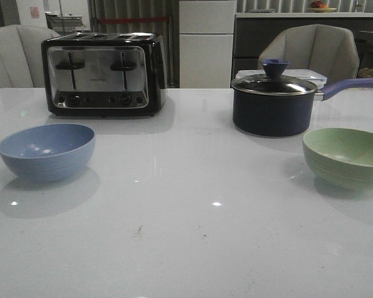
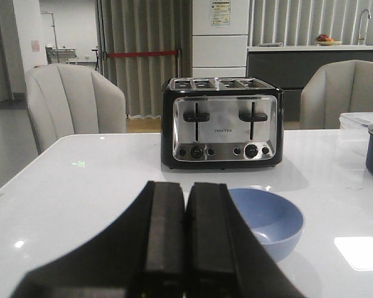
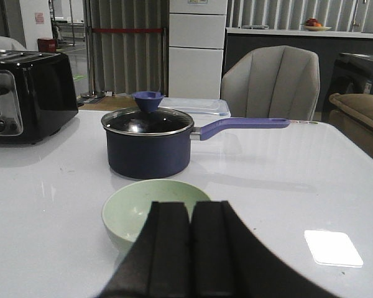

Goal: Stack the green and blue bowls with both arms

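Blue bowl (image 1: 46, 151): you see it upright on the bench (image 1: 186, 248), left and in front of the toaster (image 1: 104, 74), well apart from it, with bare bench all round its rim. In your front view its left side sits near the frame edge.

Green bowl (image 1: 347, 156): it stands upright, right and in front of the toaster, far across the bench from the blue bowl. Its right side runs past the front view's edge, so you cannot tell how near it comes to the bench edge.

Saucepan (image 1: 274, 102): lidded, right of the toaster and somewhat in front of it; the green bowl sits near it, in front and to its right, not touching. The handle points right, away from the toaster.

Open room: a wide stretch of bare bench lies between the two bowls, in front of the toaster.

Left gripper (image 2: 185, 242): your left wrist view shows its fingers (image 2: 165, 236) pressed together, no gap, holding nothing. It hangs short of the blue bowl (image 2: 267, 220), with the toaster (image 2: 222, 123) beyond.

Right gripper (image 3: 190, 248): its fingers (image 3: 170, 248) are closed against each other and empty. The green bowl (image 3: 150, 208) lies just past the tips, its near rim hidden behind them, the saucepan (image 3: 149, 143) beyond.

Front view: neither arm shows.
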`<state>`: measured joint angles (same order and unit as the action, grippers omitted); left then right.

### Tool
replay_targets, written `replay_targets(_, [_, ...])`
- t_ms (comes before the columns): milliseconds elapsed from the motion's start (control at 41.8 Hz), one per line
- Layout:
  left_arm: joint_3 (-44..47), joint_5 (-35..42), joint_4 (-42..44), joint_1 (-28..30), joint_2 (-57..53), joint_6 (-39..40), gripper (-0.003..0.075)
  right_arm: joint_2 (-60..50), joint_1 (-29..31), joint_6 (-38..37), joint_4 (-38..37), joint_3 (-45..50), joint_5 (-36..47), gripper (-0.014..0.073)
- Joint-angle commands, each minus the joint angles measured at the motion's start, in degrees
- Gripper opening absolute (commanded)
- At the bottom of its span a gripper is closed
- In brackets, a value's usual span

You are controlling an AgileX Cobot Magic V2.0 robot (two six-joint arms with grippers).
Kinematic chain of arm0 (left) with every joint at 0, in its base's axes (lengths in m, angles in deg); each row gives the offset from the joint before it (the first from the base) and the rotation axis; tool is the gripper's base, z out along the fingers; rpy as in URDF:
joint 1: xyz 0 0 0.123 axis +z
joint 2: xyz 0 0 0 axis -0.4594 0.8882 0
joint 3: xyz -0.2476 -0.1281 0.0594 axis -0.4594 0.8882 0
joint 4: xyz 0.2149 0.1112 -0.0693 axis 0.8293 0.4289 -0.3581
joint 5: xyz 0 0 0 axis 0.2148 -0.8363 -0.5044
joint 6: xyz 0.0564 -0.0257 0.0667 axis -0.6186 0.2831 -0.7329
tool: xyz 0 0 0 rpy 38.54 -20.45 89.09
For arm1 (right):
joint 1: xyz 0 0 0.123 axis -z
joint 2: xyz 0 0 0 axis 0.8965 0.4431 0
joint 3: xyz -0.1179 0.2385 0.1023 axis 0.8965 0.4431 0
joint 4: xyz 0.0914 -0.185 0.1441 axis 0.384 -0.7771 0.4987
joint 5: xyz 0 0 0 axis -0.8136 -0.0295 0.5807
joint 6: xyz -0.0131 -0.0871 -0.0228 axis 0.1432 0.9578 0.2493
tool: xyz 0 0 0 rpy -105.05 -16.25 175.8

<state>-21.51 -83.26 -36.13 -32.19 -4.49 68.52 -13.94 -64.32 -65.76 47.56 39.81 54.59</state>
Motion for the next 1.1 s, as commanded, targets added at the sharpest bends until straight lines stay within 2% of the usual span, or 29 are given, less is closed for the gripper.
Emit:
replay_targets(0, [0.19, 4.80, -0.29, 0.06, -1.12, 0.50, 0.0093, -0.97, 0.33, 0.15, -0.09, -0.22, 4.71, 0.0058])
replay_targets(646, [0.19, 4.80, -0.29, 0.06, -1.12, 0.50, 0.0093, -0.97, 0.33, 0.15, -0.09, -0.22, 4.71, 0.0058])
replay_targets(837, [-1.70, 10.64, -0.16, 0.06, -1.12, 0.50, 0.0093, -0.97, 0.27, 0.22, -0.09, -2.10, 6.45, 0.0058])
replay_targets(933, [-5.93, 8.47, -0.16, 0.06, -1.12, 0.50, 0.0093, -0.97, 0.27, 0.22, -0.09, -6.24, 3.95, 0.0058])
replay_targets(1076, [-16.50, -1.07, -0.16, 0.06, 0.32, 0.50, 0.0093, 0.38, 0.27, 0.22, -0.09, -17.12, -3.48, 0.0058])
